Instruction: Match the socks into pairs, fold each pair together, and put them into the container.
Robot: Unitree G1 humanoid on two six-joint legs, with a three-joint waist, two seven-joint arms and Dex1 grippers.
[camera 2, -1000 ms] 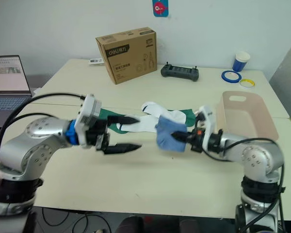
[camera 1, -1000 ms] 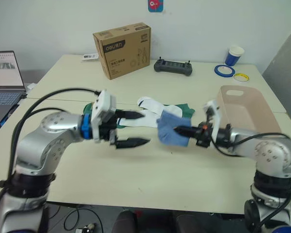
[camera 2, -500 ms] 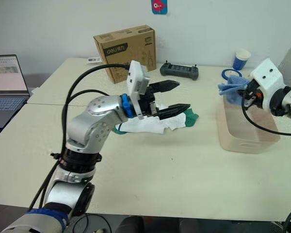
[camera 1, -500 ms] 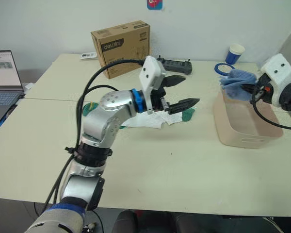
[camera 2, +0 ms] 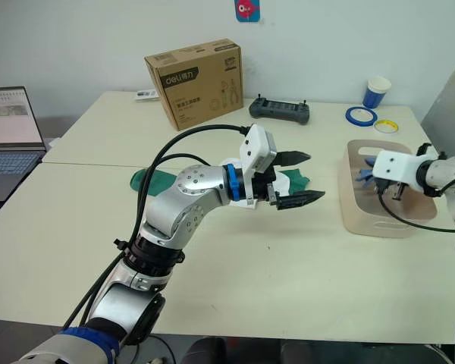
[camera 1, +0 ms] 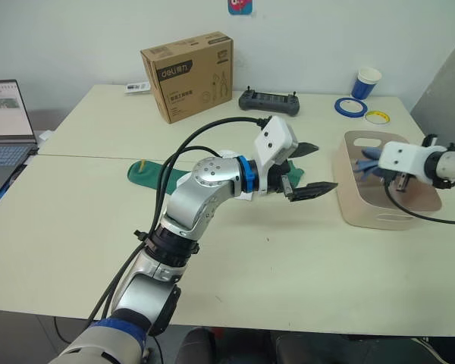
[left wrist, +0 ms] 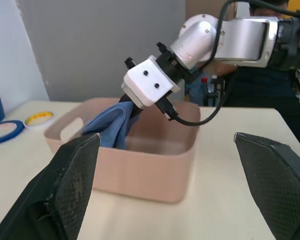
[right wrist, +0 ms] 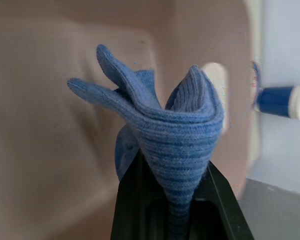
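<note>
Blue folded pair [left wrist: 114, 127], half a second ago held above the container [camera 1: 387, 221], now hangs inside it pinched in the right pincer [camera 1: 375, 171], so release comes next, while the left pincer [camera 1: 309, 168] hovers spread over the white and green socks [camera 1: 148, 174] mid-tabletop.

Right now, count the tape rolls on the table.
2: a blue tape roll beside the blue paper cup, and a yellow tape roll next to it. None seem hidden.
</note>
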